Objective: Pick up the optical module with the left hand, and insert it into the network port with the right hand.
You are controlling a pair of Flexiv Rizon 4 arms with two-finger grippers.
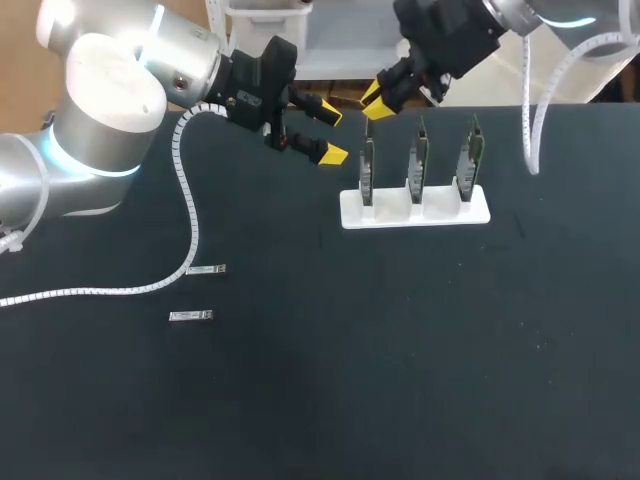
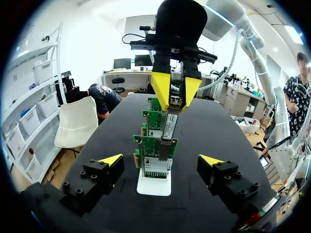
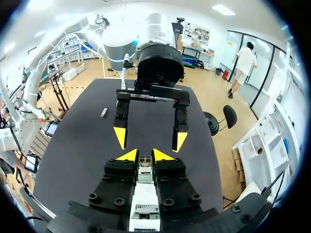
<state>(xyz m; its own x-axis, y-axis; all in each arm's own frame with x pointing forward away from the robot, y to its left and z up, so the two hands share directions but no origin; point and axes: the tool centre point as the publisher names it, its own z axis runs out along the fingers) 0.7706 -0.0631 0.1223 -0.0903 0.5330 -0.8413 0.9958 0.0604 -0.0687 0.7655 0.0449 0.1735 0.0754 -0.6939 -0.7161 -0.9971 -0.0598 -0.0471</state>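
Two spare modules (image 1: 207, 270) lie flat on the tabletop (image 1: 400, 380) at the left, well apart from the rest. I think nothing can hurt them there.

The left claw (image 1: 333, 135) is near the first card (image 1: 367, 170). It could bump the card or the other arm if it goes any closer.

The right claw (image 2: 174, 94) holds the optical module (image 2: 169, 125) over that card. The module looks a bit tilted. If it is pushed down crooked, I think it could miss the port, get stuck or bend the card. I cannot see the port well. A hard push could also tip the white stand (image 1: 415, 210), which holds three cards standing up.

Now the arms. The left arm comes in from the left and slants down well above the table, pointing at the cards. Its claw is wide open and holds nothing. The right arm comes in from the far right corner and points down at the first card. Its claw is closed on the module, pinching it from two sides, and the module's low end is at the top of the card.
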